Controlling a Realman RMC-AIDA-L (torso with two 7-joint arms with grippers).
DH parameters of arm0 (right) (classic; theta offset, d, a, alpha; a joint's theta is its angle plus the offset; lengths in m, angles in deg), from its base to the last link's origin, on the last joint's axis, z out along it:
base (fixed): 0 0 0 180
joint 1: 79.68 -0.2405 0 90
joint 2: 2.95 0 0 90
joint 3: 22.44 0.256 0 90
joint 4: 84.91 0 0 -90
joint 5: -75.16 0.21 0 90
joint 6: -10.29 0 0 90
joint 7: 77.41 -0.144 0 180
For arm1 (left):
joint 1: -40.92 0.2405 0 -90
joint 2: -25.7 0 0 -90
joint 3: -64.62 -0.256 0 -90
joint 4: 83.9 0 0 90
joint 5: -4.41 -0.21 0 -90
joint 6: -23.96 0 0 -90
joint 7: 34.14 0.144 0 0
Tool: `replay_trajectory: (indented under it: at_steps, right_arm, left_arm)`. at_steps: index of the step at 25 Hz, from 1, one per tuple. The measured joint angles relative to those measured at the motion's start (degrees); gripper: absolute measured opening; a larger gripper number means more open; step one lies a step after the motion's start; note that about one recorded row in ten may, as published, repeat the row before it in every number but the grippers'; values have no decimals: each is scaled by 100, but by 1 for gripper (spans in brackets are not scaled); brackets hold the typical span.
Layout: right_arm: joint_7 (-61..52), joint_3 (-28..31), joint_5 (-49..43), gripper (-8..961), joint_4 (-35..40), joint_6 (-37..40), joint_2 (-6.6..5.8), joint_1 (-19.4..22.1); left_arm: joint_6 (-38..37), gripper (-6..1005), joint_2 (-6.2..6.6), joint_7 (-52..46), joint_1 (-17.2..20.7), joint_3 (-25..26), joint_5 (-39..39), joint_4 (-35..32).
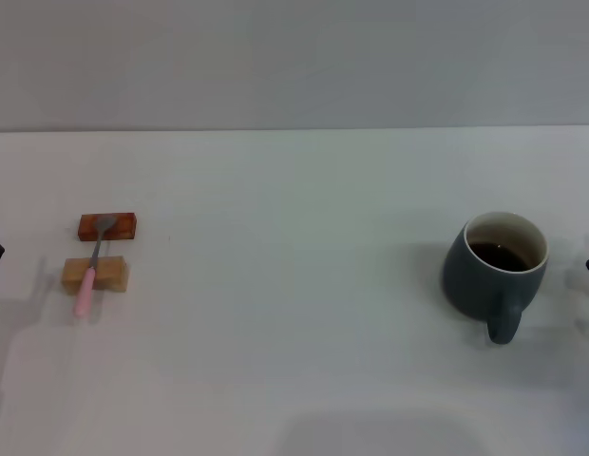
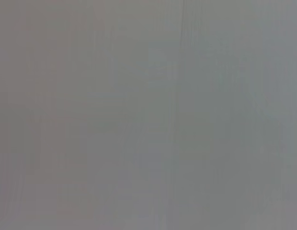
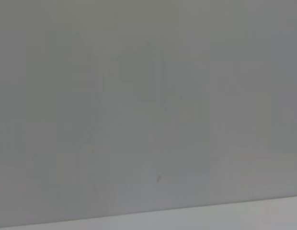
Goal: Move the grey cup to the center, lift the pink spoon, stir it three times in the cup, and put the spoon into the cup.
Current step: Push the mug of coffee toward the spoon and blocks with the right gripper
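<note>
The squat blue-grey ceramic mug [image 1: 494, 271] with dark liquid stands far right on the white table [image 1: 294, 313]. The slim pink-handled spoon [image 1: 91, 268] rests across two small blocks [image 1: 97, 274] far left. Both grippers sit at the edges; I cannot tell their state. A fast slide could spill the liquid.

- grey cup [image 1: 492, 275]: dark blue-grey outside, cream inside, dark brown liquid
- pink spoon [image 1: 91, 272]: pale pink handle, grey metal neck
- blocks: reddish-brown [image 1: 107, 226], tan [image 1: 96, 275]
- desk [image 1: 294, 313]: plain white
</note>
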State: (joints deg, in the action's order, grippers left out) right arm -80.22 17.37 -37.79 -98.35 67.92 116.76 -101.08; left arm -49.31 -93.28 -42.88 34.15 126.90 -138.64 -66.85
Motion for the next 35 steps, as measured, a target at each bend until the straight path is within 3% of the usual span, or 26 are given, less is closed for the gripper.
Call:
replay_trajectory:
  at_steps: [35]
  right_arm:
    - [0, -1024, 3, -1, -528, -450, 5, -463]
  left_arm:
    - [-21, 852, -2, -8, 8, -58, 22, 0]
